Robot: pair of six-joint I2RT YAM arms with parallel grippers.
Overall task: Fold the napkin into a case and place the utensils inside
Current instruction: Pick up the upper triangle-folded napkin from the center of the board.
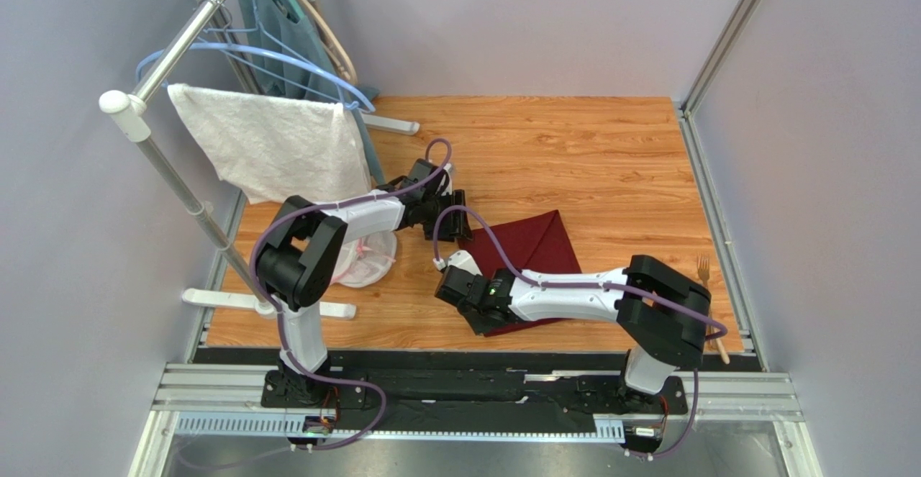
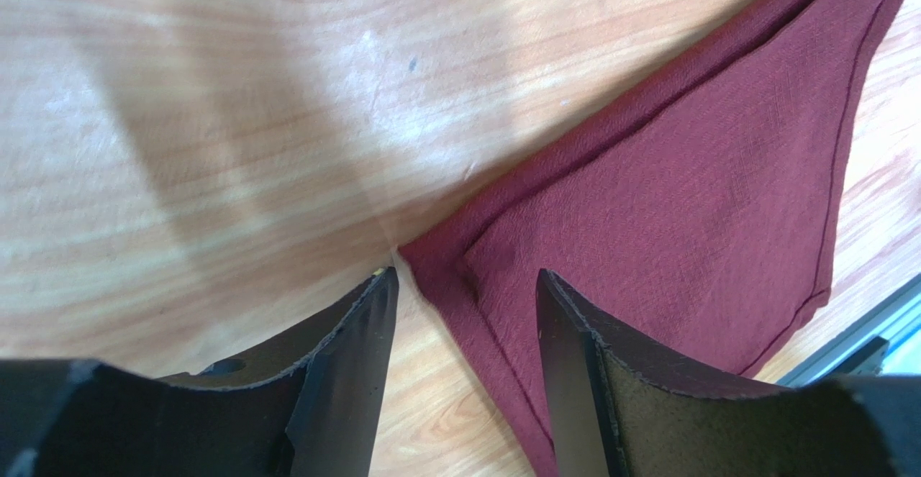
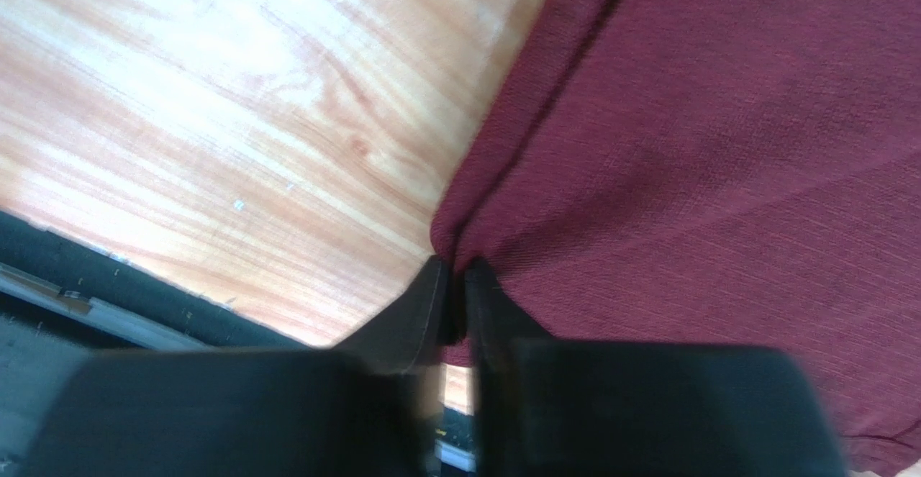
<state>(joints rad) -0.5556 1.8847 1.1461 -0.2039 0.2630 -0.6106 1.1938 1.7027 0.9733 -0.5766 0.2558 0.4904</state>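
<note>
As the table (image 1: 605,142) carries the napkin (image 1: 541,242) near its middle, between both arms, you can work the fold from two sides at once. The napkin lies flat with one layer already turned over. In the left wrist view the upper layer's corner sits just inside the lower one, so the edges are nearly matched but not fully. I judge the case is far from ready, because the cloth is not yet a narrow strip.

The right gripper (image 3: 454,274) is at the near edge of the cloth, and its jaws are pressed together on a small pinch of the hem. Check that this pinch takes every layer you want to carry. If only the top one is caught, the fold will likely open when you lift.

The left gripper (image 2: 465,283) hangs over the far left corner with its jaws apart, one finger on each side of the corner tip, and it holds nothing. Lower it straight and close on both layers before you move, or the lower layer will probably remain on the wood. Then lift both sides low and together, so the soft cloth does not sag or twist.

The fork (image 1: 703,270) lies at the right edge of the table, well apart from the napkin.
</note>
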